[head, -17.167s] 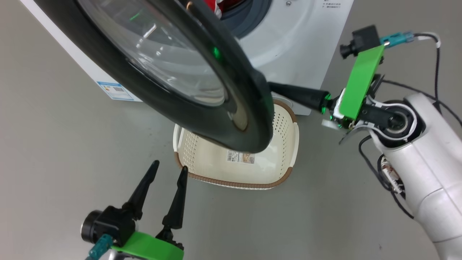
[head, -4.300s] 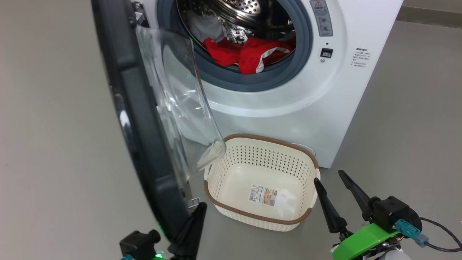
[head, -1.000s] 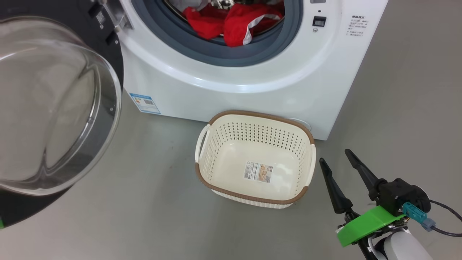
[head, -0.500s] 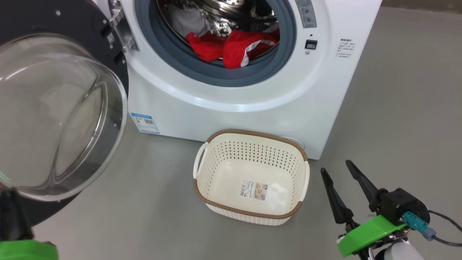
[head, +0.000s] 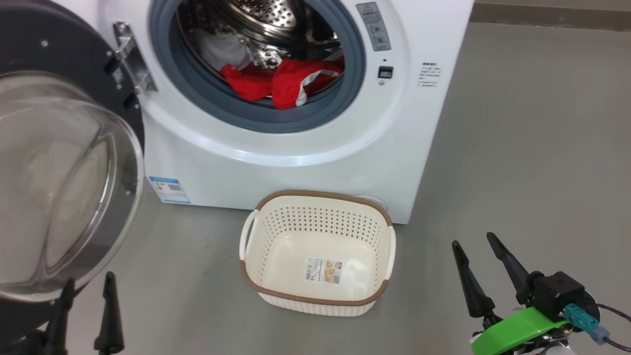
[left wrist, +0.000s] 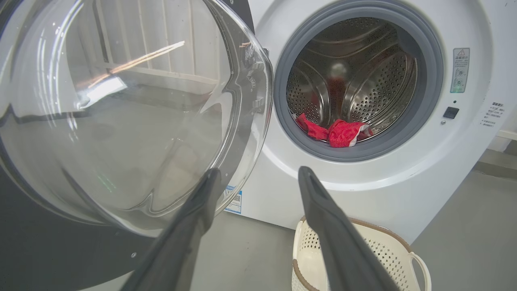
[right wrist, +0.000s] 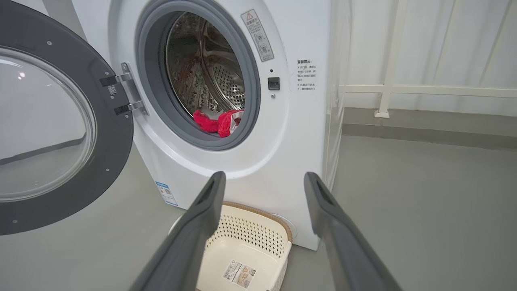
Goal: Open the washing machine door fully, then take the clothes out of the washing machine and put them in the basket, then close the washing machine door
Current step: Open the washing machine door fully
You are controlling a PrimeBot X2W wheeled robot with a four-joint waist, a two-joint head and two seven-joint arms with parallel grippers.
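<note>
Left end effector [head: 89, 278] opened, released washing machine door [head: 59, 162], now just beside.

Right gripper [head: 472, 238]: long black tapered fingers [head: 468, 278], green bracket [head: 517, 329], teal connector [head: 576, 314].

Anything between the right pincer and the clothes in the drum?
Nothing visible. The washing machine door stands open at the left, clear of the drum; the clothes lie low inside it, and the open right pincer hovers right of the basket.

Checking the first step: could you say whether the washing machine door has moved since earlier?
Yes. The washing machine door swung further open, leftward, away from the front of the washing machine.
</note>
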